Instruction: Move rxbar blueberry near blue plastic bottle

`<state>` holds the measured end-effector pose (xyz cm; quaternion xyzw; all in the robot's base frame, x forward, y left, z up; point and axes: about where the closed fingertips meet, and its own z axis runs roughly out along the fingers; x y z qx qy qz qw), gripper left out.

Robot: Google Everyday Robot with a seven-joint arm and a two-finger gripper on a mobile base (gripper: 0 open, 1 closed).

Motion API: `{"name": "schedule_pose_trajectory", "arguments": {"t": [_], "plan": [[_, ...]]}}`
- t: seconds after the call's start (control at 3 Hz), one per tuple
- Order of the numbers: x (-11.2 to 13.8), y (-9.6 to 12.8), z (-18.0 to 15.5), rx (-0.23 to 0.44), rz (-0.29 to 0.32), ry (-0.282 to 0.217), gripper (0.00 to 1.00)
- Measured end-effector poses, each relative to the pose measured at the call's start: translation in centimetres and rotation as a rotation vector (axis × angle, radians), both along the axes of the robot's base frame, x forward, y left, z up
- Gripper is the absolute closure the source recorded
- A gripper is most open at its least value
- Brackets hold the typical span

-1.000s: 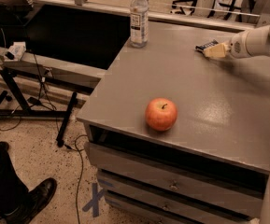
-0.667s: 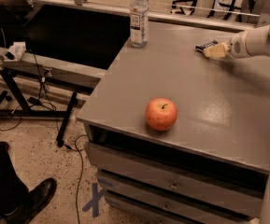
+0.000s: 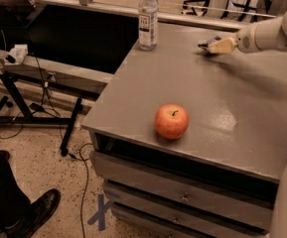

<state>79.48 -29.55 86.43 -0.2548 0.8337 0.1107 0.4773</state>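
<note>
Found gripper (image 3: 214,44) closed on snack bar (image 3: 207,43), held just above table (image 3: 222,83) at far right, presumably to clear the surface for carrying. Noted bottle (image 3: 147,19) upright at far left corner, well apart from bar. Judged apple (image 3: 172,121), near front edge, outside the path.

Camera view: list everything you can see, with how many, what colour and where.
table: one, grey, drawers in its front, fills the middle and right
apple: one, red-orange, near the table's front edge
bottle: one, clear with a white cap and dark label, upright at the table's far left corner
snack bar: one, dark, at the gripper's tip, far side of the table
stand: one, black, with cables, left of the table
shoe: one, black, on the floor at bottom left
tape cross: one, blue, on the floor below the drawers
gripper: one, beige, over the table's far right
arm: one, white, behind the gripper
</note>
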Motion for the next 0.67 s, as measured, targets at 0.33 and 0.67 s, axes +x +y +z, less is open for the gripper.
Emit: {"name": "schedule_pose_trajectory", "arguments": {"t": [0.33, 0.67], "plan": [[1.0, 6.8, 6.9, -0.006, 0.206, -0.158, 1.0], [1.1, 10.9, 9.9, -0.014, 0.326, -0.229, 1.0]]}}
